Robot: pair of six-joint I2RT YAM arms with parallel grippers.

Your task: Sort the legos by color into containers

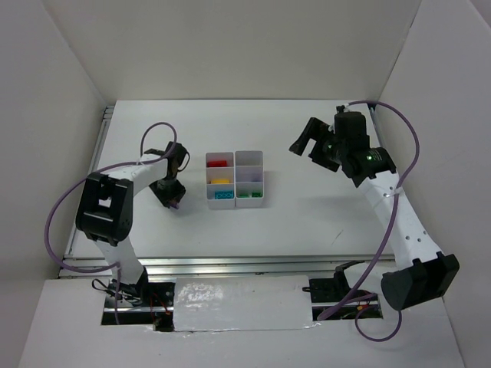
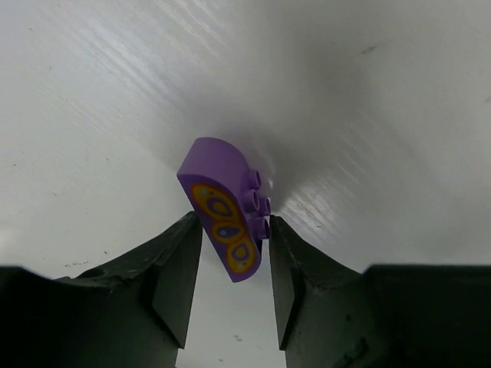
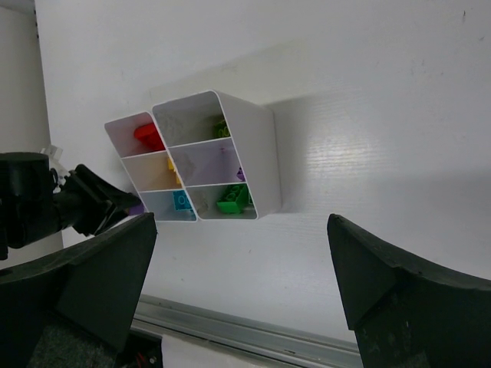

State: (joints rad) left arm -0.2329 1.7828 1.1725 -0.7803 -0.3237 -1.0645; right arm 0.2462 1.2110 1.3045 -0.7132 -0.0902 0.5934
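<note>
Purple lego (image 2: 222, 207) is pinched in the left tool (image 2: 232, 224), left of the containers (image 3: 257, 153). Next: lift it, carry it right and drop it among the purples. The right tool (image 3: 239, 230) hangs wide apart, holding nothing.

Curved purple brick (image 2: 222, 184): side face orange, with yellow-ringed purple ovals. Black left gripper (image 2: 234, 225). White containers (image 3: 259, 157), walls opaque. Inside: red brick (image 1: 219, 162), yellow brick (image 1: 221, 181), teal-blue brick (image 1: 223, 196), green brick (image 1: 247, 195). White table (image 1: 307, 226), faint grey streaks. Purple cables (image 1: 157, 124).
</note>
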